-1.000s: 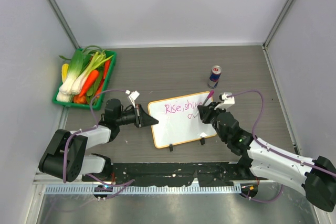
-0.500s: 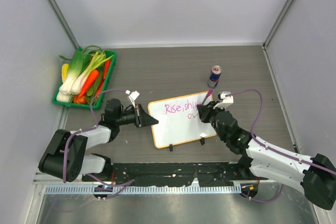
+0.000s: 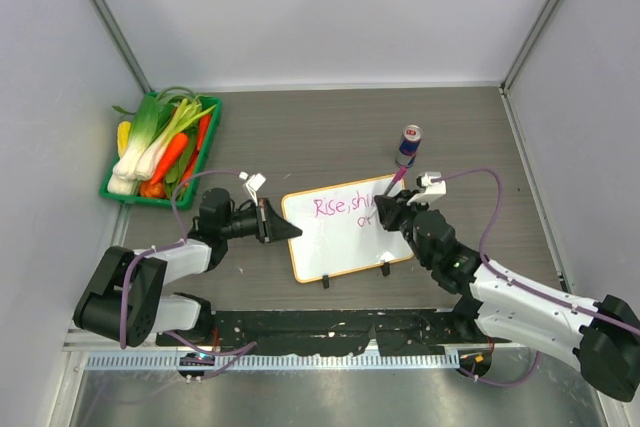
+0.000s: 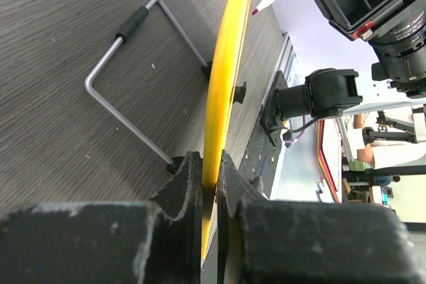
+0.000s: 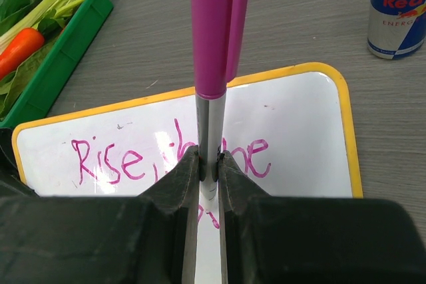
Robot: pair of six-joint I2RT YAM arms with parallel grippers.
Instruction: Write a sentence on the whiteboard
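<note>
Grey table (image 3: 300, 132), whiteboard (image 3: 335, 239) below right tool (image 3: 386, 211)

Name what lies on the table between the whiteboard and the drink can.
Nothing: only bare table separates the whiteboard from the can. The right wrist view shows it best.

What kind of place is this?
Probably a robot test booth in a lab: plain walls box in the table, two arms are bolted on, and a whiteboard and vegetable tray are props.
</note>
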